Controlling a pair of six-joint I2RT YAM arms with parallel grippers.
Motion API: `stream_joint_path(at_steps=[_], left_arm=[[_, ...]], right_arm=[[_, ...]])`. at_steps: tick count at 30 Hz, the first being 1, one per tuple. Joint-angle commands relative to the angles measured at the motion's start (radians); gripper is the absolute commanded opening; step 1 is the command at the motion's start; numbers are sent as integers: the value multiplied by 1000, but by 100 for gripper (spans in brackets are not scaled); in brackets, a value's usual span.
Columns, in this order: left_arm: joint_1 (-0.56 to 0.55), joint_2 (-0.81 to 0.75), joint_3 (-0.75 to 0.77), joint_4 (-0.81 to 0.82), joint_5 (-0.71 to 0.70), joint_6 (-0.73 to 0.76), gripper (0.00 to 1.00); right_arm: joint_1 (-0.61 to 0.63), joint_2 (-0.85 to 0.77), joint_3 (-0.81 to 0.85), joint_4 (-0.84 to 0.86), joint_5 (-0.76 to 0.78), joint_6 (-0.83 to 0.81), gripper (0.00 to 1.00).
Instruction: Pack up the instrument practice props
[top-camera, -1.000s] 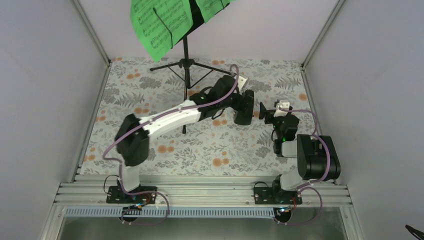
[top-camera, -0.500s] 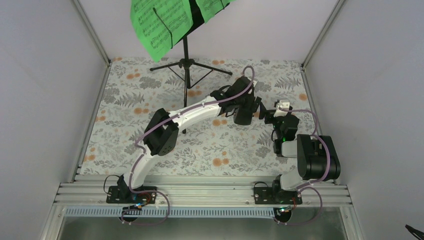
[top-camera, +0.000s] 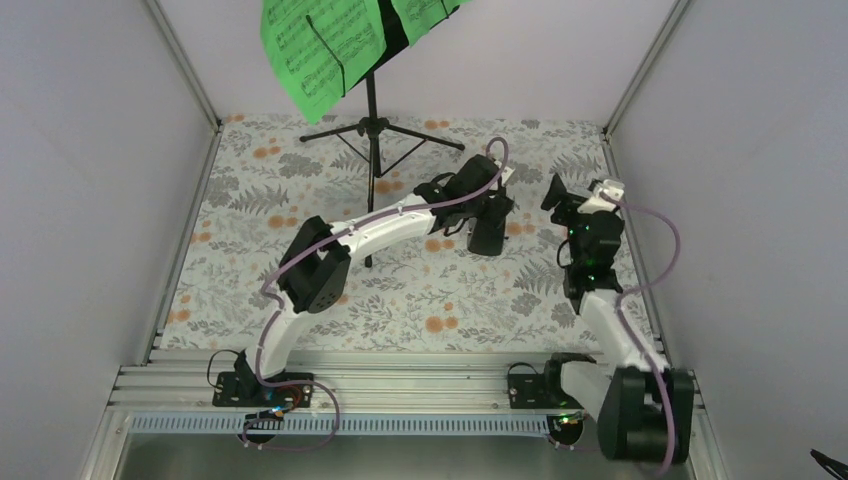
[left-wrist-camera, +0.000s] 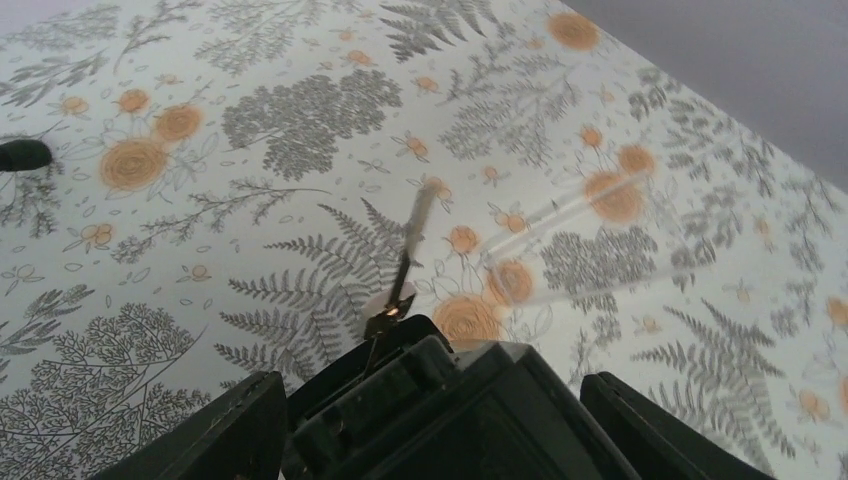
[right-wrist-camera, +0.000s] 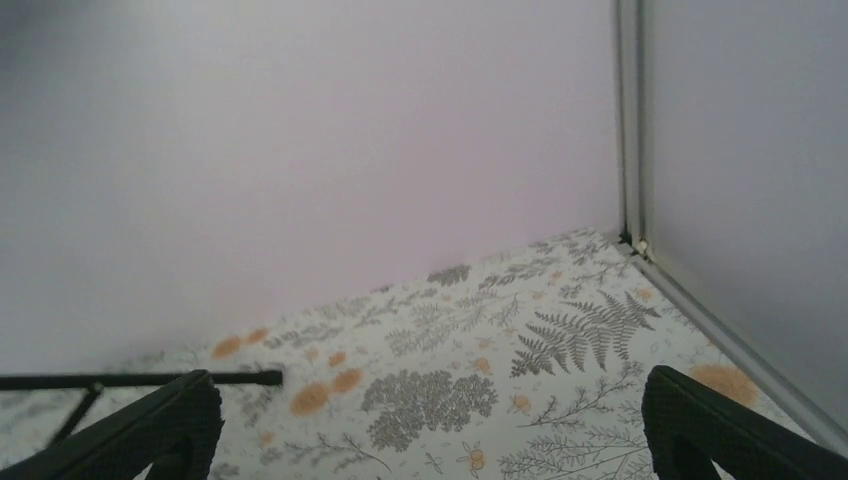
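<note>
The black tripod music stand (top-camera: 372, 130) rises at the back of the mat, with bright green music sheets (top-camera: 320, 50) on its desk. The small dark metronome (top-camera: 487, 228) stands on the mat right of centre. My left gripper (top-camera: 487, 208) straddles the metronome (left-wrist-camera: 470, 410) from above, its pendulum (left-wrist-camera: 410, 250) blurred mid-swing. No gaps show between the fingers (left-wrist-camera: 200, 430) and the metronome's sides, so the left gripper is closed on it. My right gripper (top-camera: 560, 195) hangs open and empty to the metronome's right, facing the back corner. The right gripper (right-wrist-camera: 430, 420) sees mat, pale walls and a stand leg.
A floral mat (top-camera: 430, 300) covers the floor, with pale walls (top-camera: 700, 150) close on three sides. One stand leg (right-wrist-camera: 150, 379) reaches toward my right gripper, and a foot tip (left-wrist-camera: 20, 155) shows in the left wrist view. The aluminium rail (top-camera: 400, 385) runs along the front.
My left gripper settled down over the metronome and its jaws have narrowed. The right arm unfolded, carrying its gripper back and right, away from the metronome.
</note>
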Motion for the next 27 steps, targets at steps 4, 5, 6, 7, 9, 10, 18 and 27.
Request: stream_joint_path(at_steps=[4,5,6,7,9,10,18,27], left_arm=[[-3,-148,-140,11,141,199,56],[-3,-176,-171,14,168,230,56],[-3,-200,-196,12,189,257,56],[-1,-225,-218,4,213,287,56],[-1,-263,-253,-33,277,359,56],[-1,-281,-272,-52,310,394,56],[5,-365,-384,-138,454,562,61],[5,-579,-571,62,386,482,100]], right_arm=[[3,-334,-31,-399,110,205,100],[2,-368,-29,-436,80,204,100],[2,-395,-27,-467,42,203,100],[3,-419,-27,-491,-2,200,100],[3,-452,-25,-531,-84,187,100],[4,-456,-22,-550,-117,179,100],[3,-427,54,-697,-324,203,100],[3,-363,64,-728,-470,190,100]])
